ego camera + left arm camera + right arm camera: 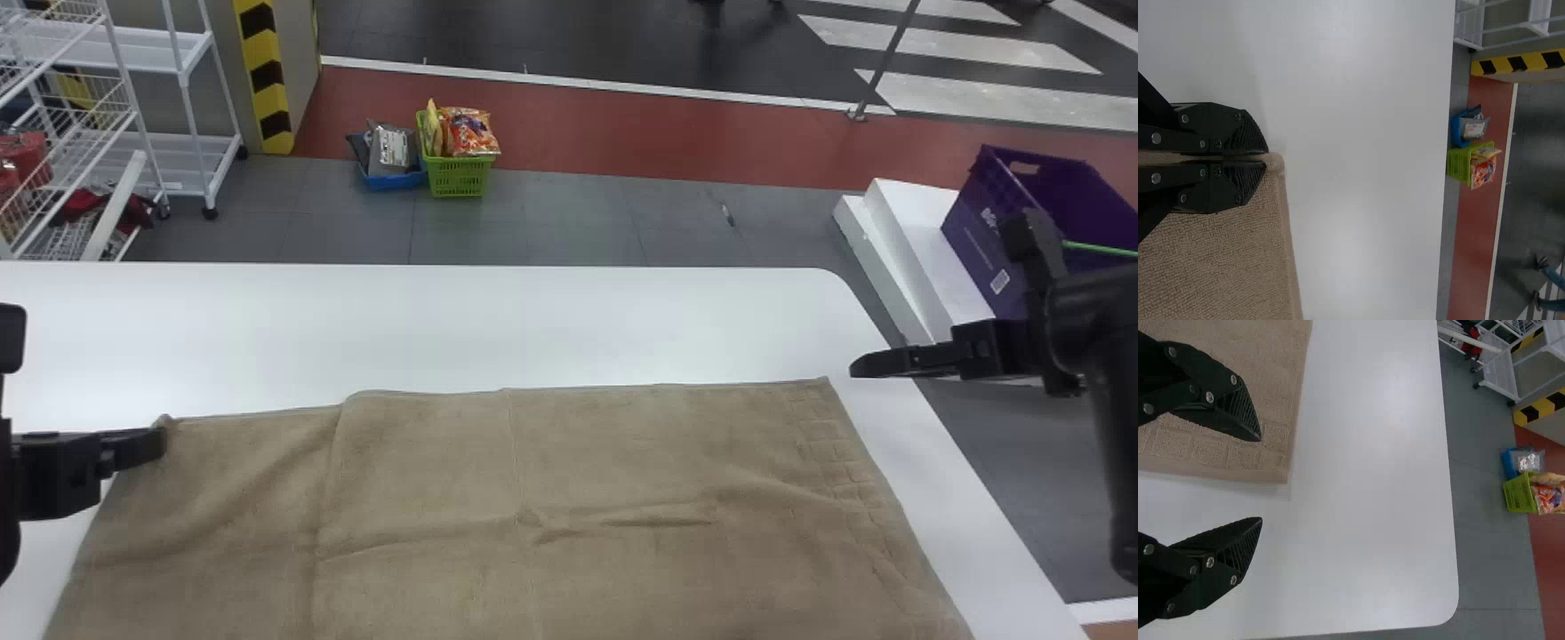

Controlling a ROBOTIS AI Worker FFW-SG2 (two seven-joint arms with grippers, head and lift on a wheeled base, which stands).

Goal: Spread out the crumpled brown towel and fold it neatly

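Note:
The brown towel (605, 498) lies spread over the front of the white table, with low wrinkles across its middle. At its far left corner is my left gripper (160, 443); in the left wrist view the left gripper (1266, 159) is shut on the corner of the towel (1218, 260). My right gripper (858, 366) hangs just beyond the towel's far right corner, apart from it. In the right wrist view the right gripper (1261, 480) stands open, its fingers apart near the corner of the towel (1238, 353), with nothing between them.
The white table (444, 320) reaches beyond the towel, its rounded far corner at the right. On the floor behind stand a green basket (458, 176) and a blue one (396, 180). A white rack (169, 169) is at the far left, a purple crate (996, 240) at the right.

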